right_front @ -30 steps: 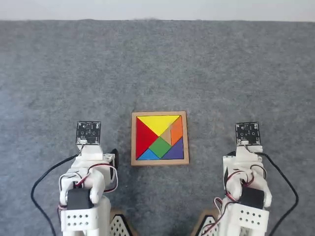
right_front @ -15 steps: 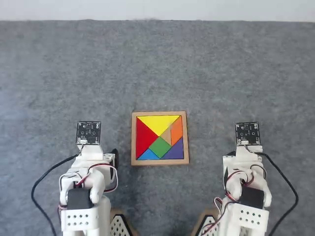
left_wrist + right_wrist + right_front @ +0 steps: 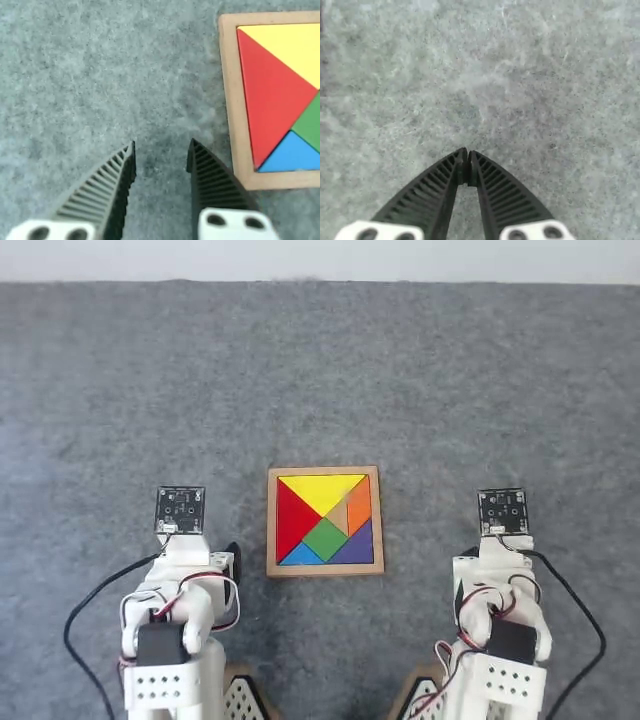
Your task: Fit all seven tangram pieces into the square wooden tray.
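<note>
Item, nearest: left arm [image 3: 178,585], folded low at the near edge of the table, its gripper [image 3: 162,145] with jaws a moderate gap apart, holding nothing, poised over bare grey mat [image 3: 320,370] just beside the tray's left rim. Item: right arm [image 3: 500,585], likewise folded at the near edge, its gripper [image 3: 468,151] with jaws pressed tip to tip, holding nothing, over bare mat well apart from the tray. Item, between and slightly beyond the two arms: square wooden tray [image 3: 325,571], lying flat, containing yellow triangle [image 3: 322,490] at the far side, red triangle [image 3: 290,520] at the left, green square [image 3: 325,538] at centre, blue triangle [image 3: 300,556] at the near left corner, purple piece [image 3: 354,547] at the near right corner, orange piece [image 3: 360,504] at the right, and a small tan triangle [image 3: 339,517] between orange and green. Seven pieces counted, all flush inside the rim. Judgement: fitting step appears complete; the next move would call for no more than checking that each piece sits flat. Item, farthest: pale wall strip [image 3: 320,258] beyond the mat. Writing: none legible on tray or pieces; marks on the small black boards [image 3: 180,508] atop the arms are too small to read.
</note>
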Controlling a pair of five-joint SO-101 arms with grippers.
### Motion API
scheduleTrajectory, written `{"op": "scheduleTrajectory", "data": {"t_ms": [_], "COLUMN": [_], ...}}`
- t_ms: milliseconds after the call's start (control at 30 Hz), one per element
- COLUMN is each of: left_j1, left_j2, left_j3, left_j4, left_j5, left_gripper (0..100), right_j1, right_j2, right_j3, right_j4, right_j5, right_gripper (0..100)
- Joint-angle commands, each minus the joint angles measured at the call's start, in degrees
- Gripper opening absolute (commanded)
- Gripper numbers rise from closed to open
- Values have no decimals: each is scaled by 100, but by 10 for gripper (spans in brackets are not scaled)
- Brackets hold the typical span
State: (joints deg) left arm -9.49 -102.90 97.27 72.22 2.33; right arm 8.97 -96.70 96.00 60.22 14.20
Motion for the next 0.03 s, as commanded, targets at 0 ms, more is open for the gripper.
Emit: {"op": "scheduleTrajectory", "data": {"t_ms": [0], "left_j1": [18], "left_j2": [-141], "left_j3": [-84], "left_j4": [18], "left_j5": [-18], "left_gripper": [164], "right_j1": [48], "right_j2": [-119], "right_j3": [79], "right_j4": [48], "right_j5": [88], "right_gripper": [9]}}
